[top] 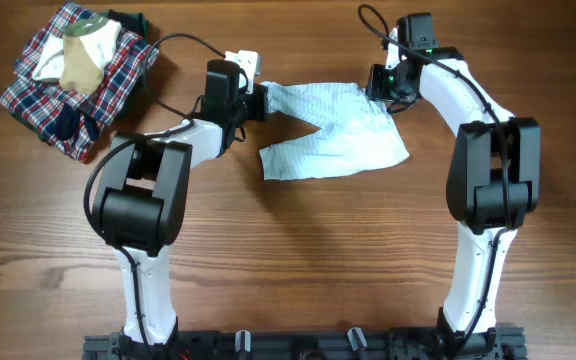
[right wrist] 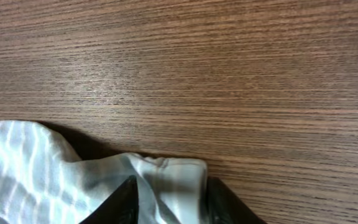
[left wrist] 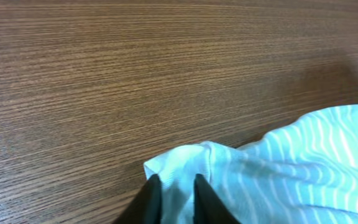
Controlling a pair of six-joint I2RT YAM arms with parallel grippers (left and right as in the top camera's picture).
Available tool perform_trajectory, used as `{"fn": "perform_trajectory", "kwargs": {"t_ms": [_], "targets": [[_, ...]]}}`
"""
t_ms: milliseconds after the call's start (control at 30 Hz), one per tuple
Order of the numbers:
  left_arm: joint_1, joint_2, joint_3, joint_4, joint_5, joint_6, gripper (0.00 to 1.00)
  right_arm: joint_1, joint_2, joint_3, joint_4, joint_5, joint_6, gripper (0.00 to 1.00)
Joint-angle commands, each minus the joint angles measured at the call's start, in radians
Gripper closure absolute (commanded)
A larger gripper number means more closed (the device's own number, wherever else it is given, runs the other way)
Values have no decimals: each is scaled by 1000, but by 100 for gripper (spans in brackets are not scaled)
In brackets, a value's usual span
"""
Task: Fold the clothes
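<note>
The clothes (top: 338,135), a small pale blue-white striped garment, lie crumpled on the wooden table at the top centre of the overhead view. My left gripper (top: 264,100) sits at the garment's top left corner. In the left wrist view its jaws (left wrist: 177,180) stand close together with that corner (left wrist: 185,158) between them, not yet pinched. My right gripper (top: 380,98) is at the top right corner. In the right wrist view its jaws (right wrist: 171,183) stand wider, with the hemmed corner (right wrist: 179,171) bunched between the two fingers and touching both.
A pile with a red-navy-white plaid garment (top: 43,100) and a beige-cream garment (top: 83,62) on top lies at the table's far left. A black cable (top: 173,45) loops from the left arm near that pile. Bare wood table (top: 318,260) spreads in front of the garment.
</note>
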Motion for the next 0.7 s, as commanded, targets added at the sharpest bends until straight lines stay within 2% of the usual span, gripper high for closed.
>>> {"fn": "perform_trajectory", "kwargs": {"t_ms": [0,100,300,333,433,667], "targets": [[0,18,18,3,13,0,89,2,19,-5,-1,20,-2,68],[0,18,18,4,12,0,95,2,19,-4,-1,20,-1,71],[0,18,18,6,8,0,96,2,18,-2,-1,39,2,79],[0,18,18,6,9,0,96,1,17,-2,-2,58,1,86],[0,17,18,6,9,0,96,0,16,-2,-1,57,1,96],[0,17,18,6,9,0,96,-3,12,-1,-2,57,9,96]]}}
